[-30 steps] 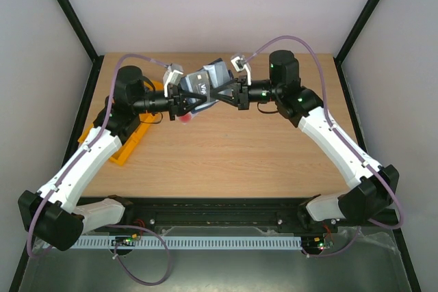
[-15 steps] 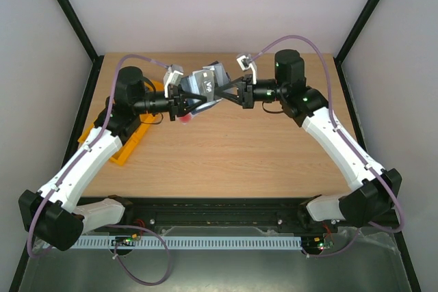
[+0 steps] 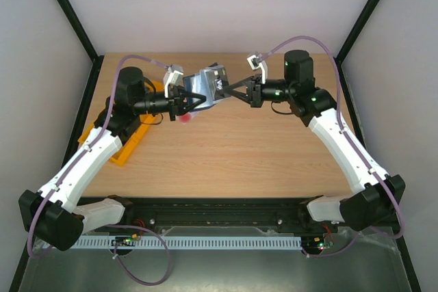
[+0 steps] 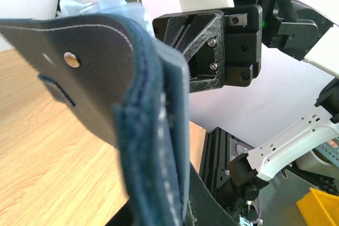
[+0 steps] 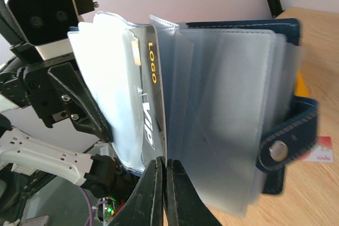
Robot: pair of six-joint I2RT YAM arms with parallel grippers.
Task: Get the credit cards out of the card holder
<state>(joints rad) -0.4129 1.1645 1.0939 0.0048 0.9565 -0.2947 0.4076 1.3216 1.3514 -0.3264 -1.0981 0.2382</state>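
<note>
Card holder (image 3: 203, 83): navy, open, clear sleeves fanned, held above worktop (image 3: 239, 155) near 12 o'clock.
Left fingers (image 3: 188, 100): closed on its cover.
Right fingers (image 5: 157, 178): pinched almost together on edge of grey VIP card (image 5: 148, 104), which sits among the sleeves.
White card (image 5: 322, 151): flat on worktop, 7 o'clock of holder.

Seemingly a robotics lab; white-walled test booth (image 3: 205, 5), black frame struts (image 3: 68, 10), wooden bench (image 3: 233, 158)
</note>
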